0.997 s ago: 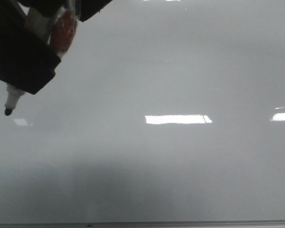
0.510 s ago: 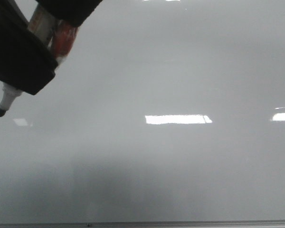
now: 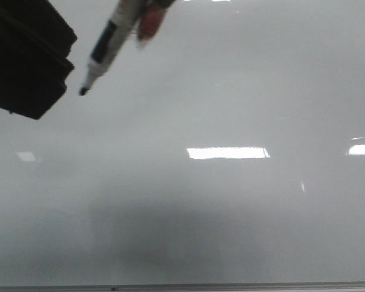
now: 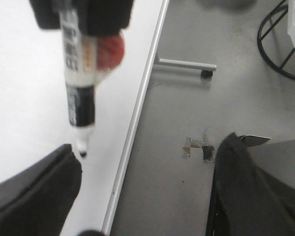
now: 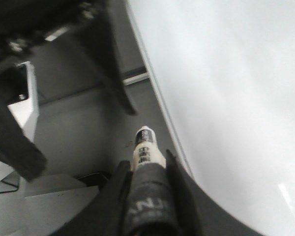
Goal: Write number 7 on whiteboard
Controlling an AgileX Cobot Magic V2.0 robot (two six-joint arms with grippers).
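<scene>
Broadly, the whiteboard (image 3: 231, 213) lies flat, glossy and hard; no number 7 shows on it yet. The left gripper (image 4: 150, 157) hangs with fingers wide apart, holding nothing. The right gripper (image 5: 147, 184) is clamped round the marker (image 3: 106, 48), whose tip hovers well away from the board. The marker is likely light, stiff and smooth-barrelled, so a firm mid-barrel hold suits, with gentle pressure.
</scene>
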